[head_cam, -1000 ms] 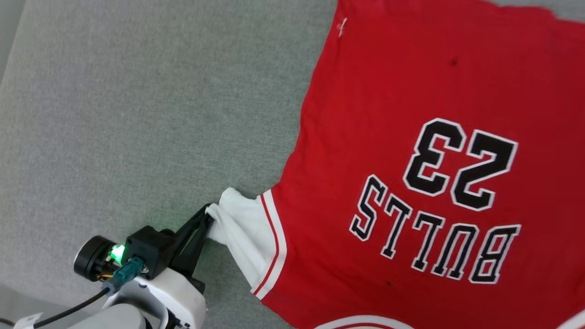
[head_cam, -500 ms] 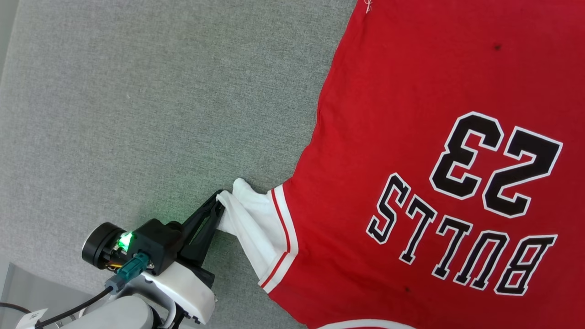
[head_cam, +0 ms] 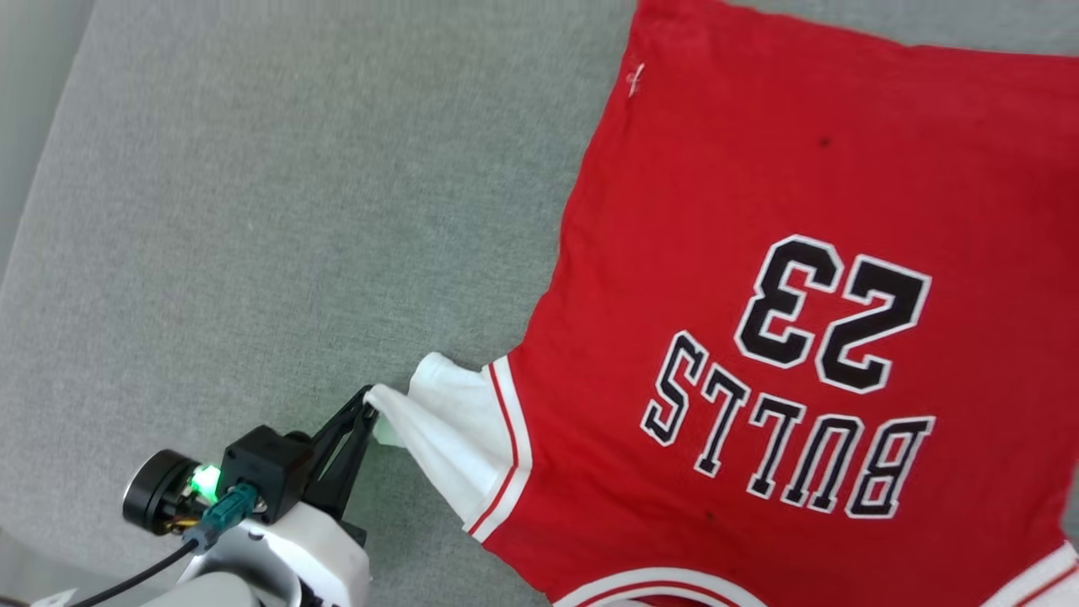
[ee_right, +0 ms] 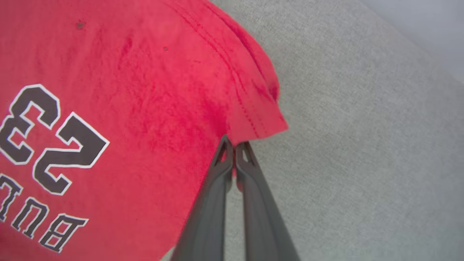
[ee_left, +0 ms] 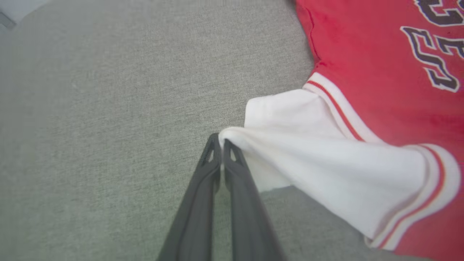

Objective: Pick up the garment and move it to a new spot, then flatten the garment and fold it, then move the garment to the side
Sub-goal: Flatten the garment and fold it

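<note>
Shirt [head_cam: 759, 211] is lying mostly flat on the grey cloth-covered counter [head_cam: 253, 211], front side up. From the head view the black "BULLS" and "23" lettering [head_cam: 830, 316] reads upside down, so the neckline end is toward the robot and the bottom hem is at the far side. It takes up the right part of that view, and the left part is just bare grey cloth.

Left claw [head_cam: 367, 410] is down at the lower left with its two dark fingers pinched together on the outer edge of the white sleeve [head_cam: 447, 430]. The left wrist view shows it pretty clearly: the tips are closed right on a bunched bit of white fabric. The sleeve stretches from there in a taut fold back to the red-and-white striped seam. A little green light [head_cam: 202, 482] is glowing on that wrist.

Right claw [ee_right: 233, 145] is also closed, gripping the shirt at a red corner of the bottom hem [ee_right: 261, 119]. In the right wrist view that corner is puckered up a bit right at the fingertips, and there's some red cloth showing between the fingers. Grey counter runs off to the right of it.
</note>
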You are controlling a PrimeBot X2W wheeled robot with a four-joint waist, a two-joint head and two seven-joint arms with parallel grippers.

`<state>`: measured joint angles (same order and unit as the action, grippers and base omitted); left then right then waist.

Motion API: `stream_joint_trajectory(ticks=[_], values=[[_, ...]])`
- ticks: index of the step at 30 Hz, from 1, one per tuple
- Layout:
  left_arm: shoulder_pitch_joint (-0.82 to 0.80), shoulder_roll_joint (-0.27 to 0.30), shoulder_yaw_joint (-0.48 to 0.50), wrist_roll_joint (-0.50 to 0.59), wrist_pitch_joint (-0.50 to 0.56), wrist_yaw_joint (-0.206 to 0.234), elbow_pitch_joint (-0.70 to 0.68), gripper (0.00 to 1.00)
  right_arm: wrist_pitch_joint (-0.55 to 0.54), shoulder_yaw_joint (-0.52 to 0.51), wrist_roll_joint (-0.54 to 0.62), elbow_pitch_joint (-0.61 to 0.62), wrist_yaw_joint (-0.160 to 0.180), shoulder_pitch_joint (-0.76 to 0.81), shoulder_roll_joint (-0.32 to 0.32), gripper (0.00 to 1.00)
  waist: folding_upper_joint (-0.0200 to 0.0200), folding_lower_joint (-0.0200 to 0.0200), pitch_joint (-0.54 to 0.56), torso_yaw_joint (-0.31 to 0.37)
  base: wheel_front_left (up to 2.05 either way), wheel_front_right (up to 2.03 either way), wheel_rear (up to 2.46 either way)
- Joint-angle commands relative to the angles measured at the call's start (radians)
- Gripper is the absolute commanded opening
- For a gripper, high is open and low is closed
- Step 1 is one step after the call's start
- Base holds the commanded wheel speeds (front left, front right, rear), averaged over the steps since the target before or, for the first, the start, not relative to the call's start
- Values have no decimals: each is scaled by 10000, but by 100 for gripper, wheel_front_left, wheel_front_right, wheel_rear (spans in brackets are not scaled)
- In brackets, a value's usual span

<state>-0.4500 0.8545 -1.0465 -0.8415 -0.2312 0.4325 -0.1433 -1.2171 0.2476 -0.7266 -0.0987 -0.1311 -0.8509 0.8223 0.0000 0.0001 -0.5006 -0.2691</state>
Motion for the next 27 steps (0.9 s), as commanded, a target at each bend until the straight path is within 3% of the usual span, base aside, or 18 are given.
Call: stream_joint_trajectory(ticks=[1, 9, 17, 22, 27], values=[[197, 95, 41, -72, 7, 109, -53, 0, 151, 88, -196, 185, 8, 312, 148, 0, 0, -1, 659, 467, 0, 0, 0], [929, 544, 90, -504, -7, 440, -183, 0, 944, 243, -1293, 1511, 8, 2330, 1267, 0, 0, -1, 1842, 1300, 0, 0, 0], [1577, 992, 208, -835, -93, 660, -329, 0, 1801, -99, -2072, 2285, 8, 5736, 2432, 0, 0, -1, 2513, 1977, 0, 0, 0], [1707, 1045, 209, -876, -112, 659, -385, 0, 2598, -409, -2451, 2129, 8, 8507, 2597, 0, 0, -1, 2637, 2167, 0, 0, 0], [1803, 1068, 232, -937, -150, 678, -385, 0, 3596, -699, -2659, 1973, 8, 10979, 2215, 0, 0, -1, 2618, 2332, 0, 0, 0]])
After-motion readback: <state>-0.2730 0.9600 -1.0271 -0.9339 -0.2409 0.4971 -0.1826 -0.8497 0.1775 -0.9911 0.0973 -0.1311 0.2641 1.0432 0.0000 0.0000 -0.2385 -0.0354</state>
